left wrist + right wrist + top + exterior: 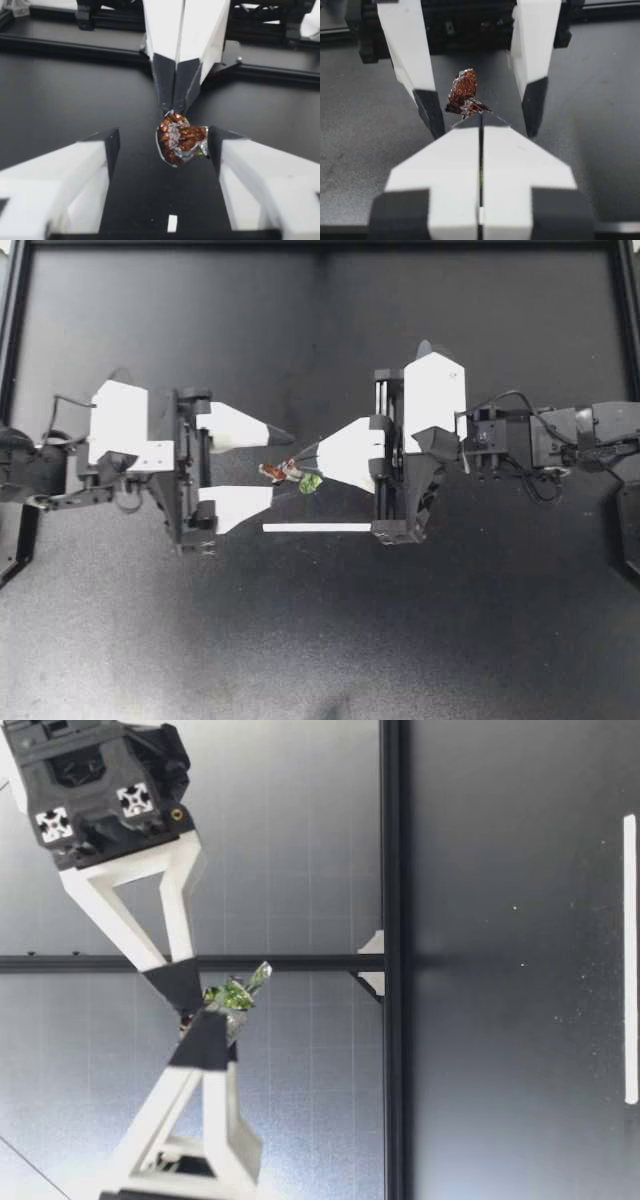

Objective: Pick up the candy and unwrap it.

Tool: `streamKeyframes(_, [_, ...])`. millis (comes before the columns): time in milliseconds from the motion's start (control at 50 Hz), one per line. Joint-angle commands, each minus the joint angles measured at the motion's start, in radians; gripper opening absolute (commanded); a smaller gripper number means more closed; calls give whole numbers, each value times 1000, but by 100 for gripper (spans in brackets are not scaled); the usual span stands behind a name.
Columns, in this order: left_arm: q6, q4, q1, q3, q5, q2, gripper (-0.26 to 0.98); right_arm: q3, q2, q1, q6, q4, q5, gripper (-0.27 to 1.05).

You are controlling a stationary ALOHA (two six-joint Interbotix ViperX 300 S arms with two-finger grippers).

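Closest up, the robot's right gripper [303,464] has its fingers pressed flat together on one end of the candy [285,472], a small foil-wrapped piece held clear above the table [150,640]. It looks feather-light, crinkly and slick, so I'd pinch the free twisted tail, not the lump, and pull gently. The left gripper [280,466] stands spread wide around the candy, one tip just beside it, gripping nothing. A white strip [316,527] lies on the table nearby.
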Motion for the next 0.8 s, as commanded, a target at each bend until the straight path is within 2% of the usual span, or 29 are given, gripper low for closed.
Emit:
streamKeyframes(0, [2, -17, 15, -21, -9, 3, 59, -12, -12, 21, 2, -2, -5, -19])
streamKeyframes(180, [9, -54, 40, -14, -43, 20, 58, -8, -14, 43, 6, 2, 12, -19])
streamKeyframes(380, [6, -60, 44, -9, -52, 37, 58, 2, -20, 46, 8, 5, 37, -19])
streamKeyframes(780, [3, -98, 54, 31, -54, 58, 58, 6, -71, 8, -2, 5, 37, -19])
